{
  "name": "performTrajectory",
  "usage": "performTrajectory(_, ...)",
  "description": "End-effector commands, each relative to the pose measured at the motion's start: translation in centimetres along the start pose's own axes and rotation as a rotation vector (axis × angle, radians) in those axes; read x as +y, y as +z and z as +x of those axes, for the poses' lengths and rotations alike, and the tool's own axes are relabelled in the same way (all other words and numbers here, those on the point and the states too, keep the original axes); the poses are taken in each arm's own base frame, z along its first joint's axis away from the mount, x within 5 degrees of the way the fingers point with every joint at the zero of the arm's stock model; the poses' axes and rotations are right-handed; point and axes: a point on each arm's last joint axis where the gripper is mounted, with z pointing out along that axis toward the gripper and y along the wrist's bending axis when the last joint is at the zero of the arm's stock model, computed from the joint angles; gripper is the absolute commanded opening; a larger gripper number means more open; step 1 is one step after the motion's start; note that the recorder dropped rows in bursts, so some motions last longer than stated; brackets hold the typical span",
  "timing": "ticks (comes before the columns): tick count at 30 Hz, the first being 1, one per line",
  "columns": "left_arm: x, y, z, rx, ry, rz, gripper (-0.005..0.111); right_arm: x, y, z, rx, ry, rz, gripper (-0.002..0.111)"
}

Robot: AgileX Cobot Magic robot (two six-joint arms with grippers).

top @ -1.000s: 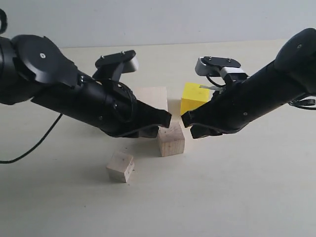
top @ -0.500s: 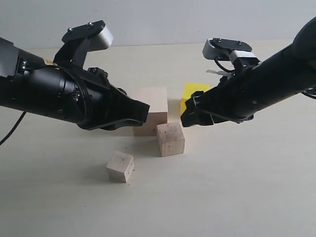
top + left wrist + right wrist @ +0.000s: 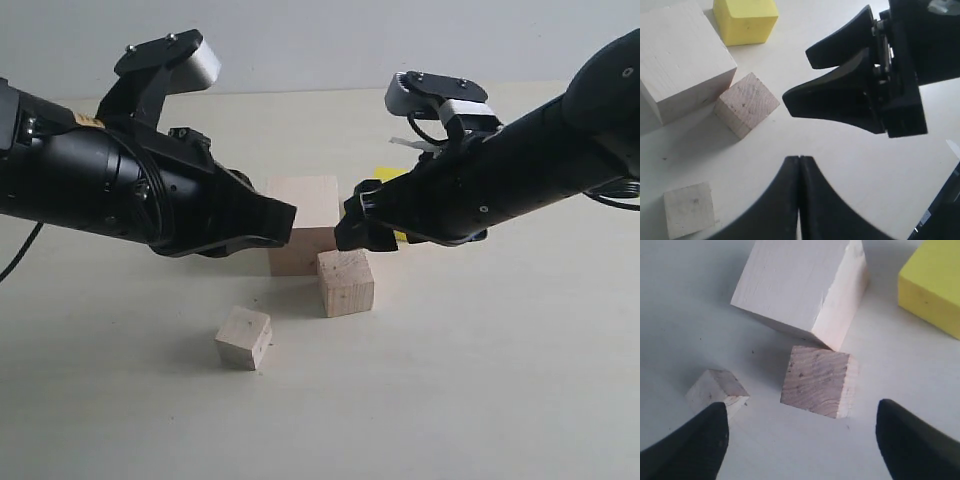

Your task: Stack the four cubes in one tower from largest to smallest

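All cubes rest apart on the table, none stacked. The large pale cube (image 3: pixel 305 205) stands at the middle, and the medium cube (image 3: pixel 346 283) touches its front right corner. Down to the left lies the small cube (image 3: pixel 244 337). My right arm hides most of the yellow cube (image 3: pixel 390 174), which shows partly in the left wrist view (image 3: pixel 746 20). The left gripper (image 3: pixel 288 218) hovers shut and empty in front of the large cube's left side. The right gripper (image 3: pixel 352 225) hangs open above the medium cube (image 3: pixel 817 380), nothing between its fingers (image 3: pixel 695 445).
The pale tabletop (image 3: pixel 480 380) stretches to the front and right of the cubes. A black cable (image 3: pixel 15 262) trails off the left arm at the left edge. Both arms slant in over the cubes from either side.
The left gripper pulled back from the medium cube and lifted. The right gripper rose and swung left, now covering most of the yellow cube. No cube has moved.
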Motion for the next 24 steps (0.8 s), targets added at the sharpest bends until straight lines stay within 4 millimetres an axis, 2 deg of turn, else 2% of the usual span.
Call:
performTrajectory(1, -0.2, -0.9, -0.2, -0.035, 0.008, 0.003, 0.000, -0.4, 0.9, 0.2, 0.010, 0.011, 0.021, 0.077)
performTrajectory(7, -0.4, -1.3, -0.3, -0.046, 0.013, 0.005, 0.000, -0.5, 2.3, -0.4, 0.055, 0.018, 0.004, 0.077)
performTrajectory(12, -0.3, -1.2, -0.3, -0.052, 0.015, 0.002, 0.000, 0.5, 2.7, -0.2, 0.040, -0.017, 0.006, 0.077)
performTrajectory(19, -0.3, -1.2, -0.3, -0.055, 0.020, 0.001, 0.000, -0.4, 4.7, 0.6, 0.103, 0.007, 0.028, 0.076)
performTrajectory(24, -0.3, -1.2, -0.4, -0.066, 0.044, -0.004, 0.000, -0.5, 4.9, 0.6, 0.098, 0.008, 0.035, 0.076)
